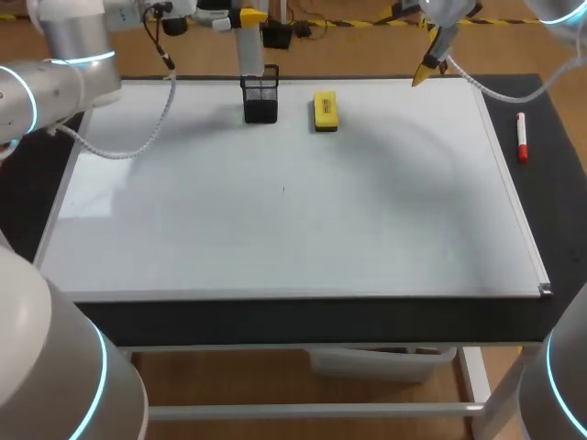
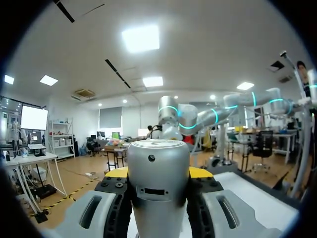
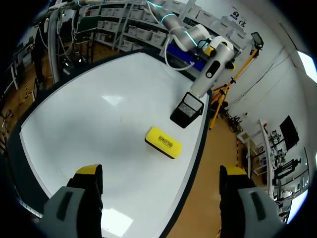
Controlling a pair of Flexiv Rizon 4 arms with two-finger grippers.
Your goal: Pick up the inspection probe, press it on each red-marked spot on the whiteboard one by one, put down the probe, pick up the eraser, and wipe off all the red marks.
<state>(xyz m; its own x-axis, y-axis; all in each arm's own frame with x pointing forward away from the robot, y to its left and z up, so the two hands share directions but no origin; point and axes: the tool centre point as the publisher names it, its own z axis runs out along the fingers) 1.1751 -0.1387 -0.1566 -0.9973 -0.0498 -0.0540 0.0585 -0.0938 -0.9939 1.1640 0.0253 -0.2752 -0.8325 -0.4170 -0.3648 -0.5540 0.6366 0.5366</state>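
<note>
- Our silver left arm [image 1: 64, 55], ringed with cyan light, comes in from the left and stretches along the far edge of the table towards the middle.
- Our left gripper [image 1: 249, 16] points roughly horizontally. Its yellow-tipped fingers [image 2: 115, 172] are closed from both sides on the grey cylindrical metal probe [image 2: 158, 168], which stands upright between them.
- Our silver right arm [image 1: 559, 385] comes in from the right, and its wrist hangs above the far right corner.
- Our right gripper [image 3: 161, 173] is tilted down towards the table. Its two yellow-tipped fingers [image 3: 89, 171] stand wide apart with nothing between them.
</note>
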